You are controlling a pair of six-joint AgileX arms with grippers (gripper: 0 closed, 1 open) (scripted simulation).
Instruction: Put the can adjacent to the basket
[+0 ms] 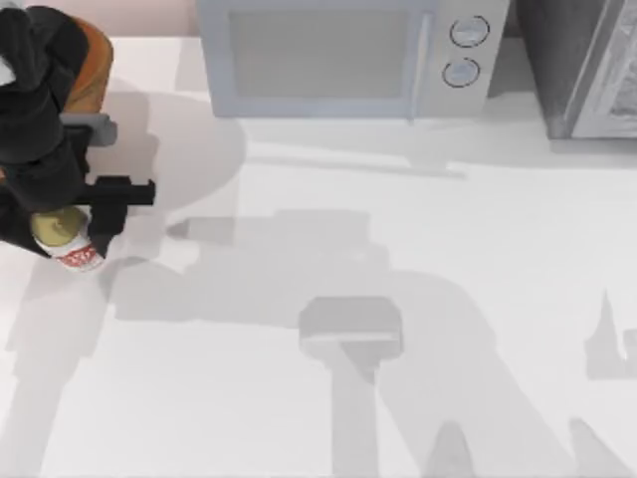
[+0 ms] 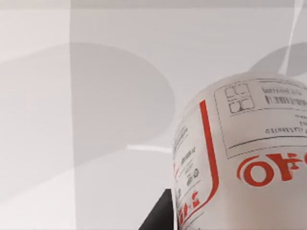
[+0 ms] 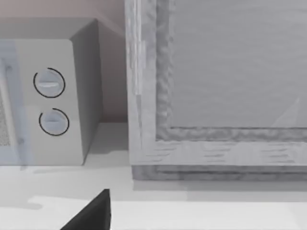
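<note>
The can, silvery-white with red print and a dull gold top, is at the far left of the table. It leans over in my left gripper, which is shut on it. In the left wrist view the can's label looms close, with one dark finger beside it. The basket shows as an orange-brown patch at the back left, mostly hidden under my left arm, a short way behind the can. A dark finger of my right gripper shows in the right wrist view.
A grey microwave with two round knobs stands at the back centre. A grey metal-framed box stands at the back right. The white table carries arm shadows across its middle and front.
</note>
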